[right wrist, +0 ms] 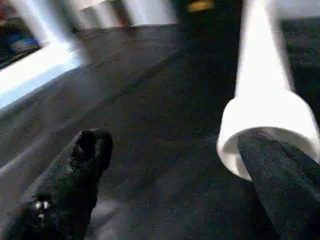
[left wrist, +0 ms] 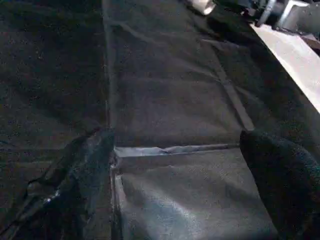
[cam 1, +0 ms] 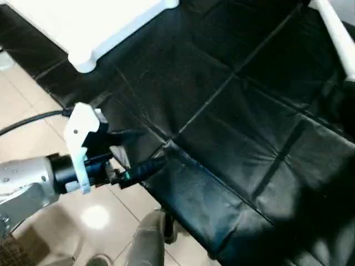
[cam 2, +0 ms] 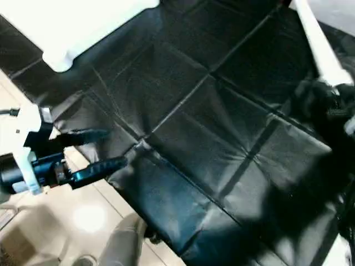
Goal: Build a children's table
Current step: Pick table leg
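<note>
Currently the white tabletop point(cam 1: 83, 27) lies far left on the black work surface point(cam 1: 233, 138); a white tube leg point(cam 1: 335, 33) lies far right. Both the left gripper point(cam 2: 94, 148) and the right gripper point(right wrist: 175, 165) are spread wide and empty. The leg looks light, stiff and slippery; its flared end point(right wrist: 267, 130) seems the best place to hold.

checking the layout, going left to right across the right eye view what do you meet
left tool at the work surface's edge → black-covered work surface → white table leg at far right; the tabletop overlaps up top, so it's left out.
</note>
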`<state>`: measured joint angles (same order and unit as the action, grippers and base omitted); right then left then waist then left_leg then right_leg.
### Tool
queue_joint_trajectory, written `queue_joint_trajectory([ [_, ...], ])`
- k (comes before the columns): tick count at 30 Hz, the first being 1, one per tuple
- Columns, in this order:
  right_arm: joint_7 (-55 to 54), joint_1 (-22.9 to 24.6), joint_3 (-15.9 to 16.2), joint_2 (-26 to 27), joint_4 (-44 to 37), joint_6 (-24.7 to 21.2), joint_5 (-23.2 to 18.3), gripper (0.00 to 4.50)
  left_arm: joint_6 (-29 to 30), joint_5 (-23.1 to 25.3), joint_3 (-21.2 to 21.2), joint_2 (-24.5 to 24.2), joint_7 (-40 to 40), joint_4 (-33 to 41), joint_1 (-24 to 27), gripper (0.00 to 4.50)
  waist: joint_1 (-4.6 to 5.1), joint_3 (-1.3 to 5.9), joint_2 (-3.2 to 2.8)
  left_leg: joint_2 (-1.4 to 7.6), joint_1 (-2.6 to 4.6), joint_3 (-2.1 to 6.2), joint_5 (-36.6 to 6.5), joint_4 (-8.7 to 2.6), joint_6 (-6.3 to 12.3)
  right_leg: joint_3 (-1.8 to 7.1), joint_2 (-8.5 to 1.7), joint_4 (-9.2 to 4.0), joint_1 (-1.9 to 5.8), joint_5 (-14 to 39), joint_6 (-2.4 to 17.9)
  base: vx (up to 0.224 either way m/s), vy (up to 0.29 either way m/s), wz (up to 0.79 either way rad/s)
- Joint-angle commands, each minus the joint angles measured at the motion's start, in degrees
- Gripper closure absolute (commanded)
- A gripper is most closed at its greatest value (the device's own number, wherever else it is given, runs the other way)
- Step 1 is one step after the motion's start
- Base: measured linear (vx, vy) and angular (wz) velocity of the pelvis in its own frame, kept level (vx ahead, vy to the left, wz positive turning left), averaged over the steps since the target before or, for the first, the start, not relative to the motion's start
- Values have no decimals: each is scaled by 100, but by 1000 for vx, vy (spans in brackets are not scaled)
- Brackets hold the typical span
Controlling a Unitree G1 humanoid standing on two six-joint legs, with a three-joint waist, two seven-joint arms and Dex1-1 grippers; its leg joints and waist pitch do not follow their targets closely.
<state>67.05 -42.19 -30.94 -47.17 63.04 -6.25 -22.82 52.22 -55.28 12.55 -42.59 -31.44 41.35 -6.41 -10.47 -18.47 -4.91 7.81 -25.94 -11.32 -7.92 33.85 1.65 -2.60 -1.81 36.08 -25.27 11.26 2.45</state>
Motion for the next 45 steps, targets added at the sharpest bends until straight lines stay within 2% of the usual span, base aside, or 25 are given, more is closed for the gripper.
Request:
queue_joint_trajectory([
  [1, 361, 166, 40, 8, -403, -200, -176, 0, -32, 37, -43, -30, 30, 29, 53, 5, -27, 535, 98, 584, 317, 360, -697, -307, 899, 397, -699, -408, 346, 387, 1868, 0, 0, 0],
  [3, 426, 345, 64, 70, -746, -321, -286, 0, -34, 42, -56, -28, 30, 21, 39, 5, -62, 515, 59, 590, 338, 356, -883, -321, 824, 420, -718, -459, 340, 633, 1801, 0, 0, 0],
  [13, 491, 1059, -12, 313, -2713, -1294, -1044, 0, -56, 68, -79, -5, 81, 34, 17, 5, -96, 506, 127, 593, 388, 360, -964, -367, 520, 446, -724, -508, 305, 1195, 1575, 0, 0, 0],
  [18, -329, 1099, -44, 727, -3980, -1852, -1481, 0, -102, 108, -165, 75, 165, 50, 34, 5, -74, 528, 111, 590, 384, 370, -788, -380, 521, 442, -727, -494, 291, 1190, 1428, 0, 0, 0],
  [19, -978, 1156, 9, 1028, -4519, -1956, -1515, 0, -155, 171, -242, 191, 264, 88, 85, 5, -33, 578, 183, 590, 393, 349, -742, -377, 510, 442, -728, -496, 299, 1215, 1393, 0, 0, 0],
  [21, -1303, 1187, 25, 1166, -4751, -2009, -1516, 0, -181, 201, -276, 253, 319, 111, 113, 5, -12, 584, 136, 581, 395, 349, -704, -378, 460, 439, -740, -488, 276, 1293, 1335, 0, 0, 0],
  [22, -1772, 1235, 33, 1376, -5058, -2029, -1467, 0, -259, 384, -370, 371, 485, 126, 149, 5, 33, 644, 211, 576, 403, 322, -564, -373, 443, 443, -714, -480, 290, 1187, 1296, 0, 0, 0],
  [25, -2786, 1320, 142, 1853, -5683, -1912, -1054, 0, -451, 1112, -724, 630, 1059, -36, 102, 5, 97, 704, 220, 598, 388, 308, -345, -367, 462, 427, -709, -439, 272, 1032, 1138, 0, 0, 0],
  [28, -3572, 1448, 250, 2272, -6368, -1994, -696, 0, -678, 1625, -950, 919, 1521, -273, -12, 5, 184, 731, 198, 572, 380, 285, -277, -375, 372, 420, -695, -422, 268, 906, 1029, 0, 0, 0],
  [29, -3881, 1557, 402, 2457, -6751, -2083, -438, 0, -820, 1789, -1020, 1081, 1679, -386, -53, 5, 214, 781, 148, 549, 378, 281, -244, -353, 361, 410, -694, -396, 292, 833, 1051, 0, 0, 0],
  [30, -4160, 1702, 553, 2657, -7225, -2213, -295, 0, -901, 1929, -1067, 1226, 1873, -492, -92, 5, 243, 774, 180, 548, 367, 277, -213, -360, 333, 407, -685, -409, 296, 730, 1032, 0, 0, 0],
  [31, -4415, 1844, 700, 2846, -7656, -2316, -162, 0, -983, 2071, -1123, 1367, 2055, -607, -127, 5, 294, 801, 116, 552, 344, 282, -153, -352, 325, 406, -662, -389, 297, 567, 989, 0, 0, 0],
  [33, -4751, 2151, 1075, 2933, -8253, -2590, 158, 0, -1036, 2097, -1119, 1561, 2199, -817, -168, 5, 322, 854, 130, 476, 326, 238, -106, -331, 426, 434, -733, -373, 352, 356, 962, 0, 0, 0],
  [34, -4984, 2270, 1219, 2940, -8444, -2750, 228, 0, -1049, 2145, -1116, 1627, 2257, -882, -178, 5, 325, 882, 140, 415, 232, 248, -76, -277, 621, 506, -900, -369, 472, 270, 1044, 0, 0, 0],
  [35, -5195, 2486, 1316, 3051, -8608, -2760, 318, 0, -1118, 2280, -1172, 1707, 2347, -1011, -196, 5, 277, 984, -75, 437, 376, 135, -205, -105, 499, 703, -936, -467, 412, 485, 996, 0, 0, 0],
  [36, -5482, 2774, 1444, 3209, -8856, -2779, 552, 0, -1183, 2385, -1212, 1706, 2349, -1088, -213, 5, 211, 881, 109, 350, 349, 52, -681, 52, 231, 1075, -907, -634, 459, 873, 886, 0, 0, 0],
  [37, -5501, 2799, 1457, 3222, -8879, -2771, 572, 0, -1188, 2394, -1217, 1708, 2348, -1092, -213, 5, 126, 838, 193, 278, 228, 143, -945, 138, 106, 1277, -1000, -673, 607, 1178, 801, 11, 91, -52],
  [38, -5834, 3294, 1678, 3463, -9283, -2578, 948, 0, -1289, 2581, -1340, 1757, 2328, -1171, -222, 5, 38, 819, 208, 229, -31, 415, -1175, 447, -49, 1637, -1281, -734, 851, 1757, 870, 11, 91, -52],
  [39, -5953, 3436, 1761, 3562, -9481, -2663, 958, 0, -1344, 2611, -1359, 1798, 2295, -1197, -220, 5, -119, 937, 76, 165, -118, 626, -1224, 675, -148, 1880, -1227, -741, 894, 2041, 970, 26, 141, -64],
  [40, -5989, 3504, 1781, 3612, -9553, -2710, 922, 0, -1396, 2654, -1400, 1856, 2292, -1238, -225, 5, -107, 908, 133, 30, -160, 754, -1164, 661, -269, 1890, -900, -697, 923, 2179, 1139, 22, 207, -70],
  [41, -6138, 3565, 1831, 3794, -9629, -2727, 965, 0, -1500, 2728, -1431, 1887, 2251, -1345, -234, 5, -98, 946, 154, -58, -162, 791, -1056, 609, -327, 1844, -729, -661, 947, 2146, 1130, 22, 207, -70],
  [42, -6286, 3652, 1952, 4025, -9719, -2689, 1055, 0, -1596, 2803, -1418, 1887, 2207, -1462, -238, 5, -101, 1005, 83, -151, 28, 749, -875, 420, -319, 1863, -389, -725, 754, 2250, 855, -13, 288, -75],
  [43, -6343, 3696, 2022, 4128, -9767, -2679, 1075, 0, -1633, 2826, -1401, 1877, 2188, -1512, -240, 5, 26, 1049, 20, -189, 259, 658, -737, 91, -253, 1711, -59, -728, 545, 2561, 375, -32, 354, -63],
  [44, -6486, 3788, 2148, 4261, -9836, -2623, 1083, 0, -1709, 2911, -1415, 1863, 2221, -1558, -224, 5, 83, 1087, -23, -199, 417, 586, -801, -51, -209, 1583, 163, -669, 381, 2637, 164, -32, 354, -63],
  [45, -6579, 3867, 2206, 4327, -9862, -2560, 1067, 0, -1776, 3003, -1469, 1881, 2272, -1588, -208, 5, 364, 1256, -136, 6, 1029, 506, -1190, -198, 45, 1068, 358, -326, -155, 2322, -310, -14, 362, -52],
])
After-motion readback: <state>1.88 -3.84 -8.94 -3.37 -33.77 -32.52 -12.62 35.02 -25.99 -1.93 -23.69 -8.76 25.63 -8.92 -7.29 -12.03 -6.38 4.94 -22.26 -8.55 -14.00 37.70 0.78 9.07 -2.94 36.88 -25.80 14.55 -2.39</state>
